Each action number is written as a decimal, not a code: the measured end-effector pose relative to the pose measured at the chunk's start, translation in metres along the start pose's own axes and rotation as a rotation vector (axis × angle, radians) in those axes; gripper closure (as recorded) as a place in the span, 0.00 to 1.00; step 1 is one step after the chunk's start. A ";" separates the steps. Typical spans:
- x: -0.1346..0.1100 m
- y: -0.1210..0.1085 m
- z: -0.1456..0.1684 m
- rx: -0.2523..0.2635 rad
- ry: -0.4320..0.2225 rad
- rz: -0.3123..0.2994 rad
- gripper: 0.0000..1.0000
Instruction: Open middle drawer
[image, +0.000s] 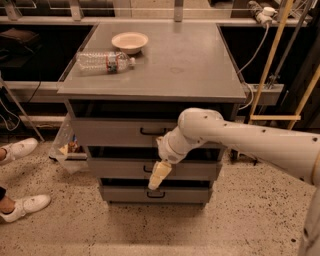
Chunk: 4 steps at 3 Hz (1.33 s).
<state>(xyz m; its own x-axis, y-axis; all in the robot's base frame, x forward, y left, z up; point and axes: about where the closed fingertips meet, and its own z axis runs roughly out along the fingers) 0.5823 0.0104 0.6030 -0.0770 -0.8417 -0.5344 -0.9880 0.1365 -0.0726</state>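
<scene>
middle drawer (115, 169) | gripper (159, 176) at front, beside handle (148, 169) | contact unclear

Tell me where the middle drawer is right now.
In the camera view's centre, the middle drawer sits between the top drawer and bottom drawer of the cabinet, with the gripper hanging in front of it.

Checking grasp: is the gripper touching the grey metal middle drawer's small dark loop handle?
Cannot tell: camera view shows the gripper overlapping the handle, contact hidden.
</scene>
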 end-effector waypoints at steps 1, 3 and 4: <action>-0.006 -0.007 -0.009 -0.007 0.002 -0.083 0.00; 0.020 0.016 0.087 -0.012 0.051 -0.086 0.00; 0.020 0.016 0.087 -0.012 0.052 -0.086 0.00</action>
<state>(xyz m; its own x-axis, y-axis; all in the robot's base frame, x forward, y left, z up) 0.5768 0.0411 0.5183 0.0021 -0.8759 -0.4825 -0.9927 0.0563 -0.1065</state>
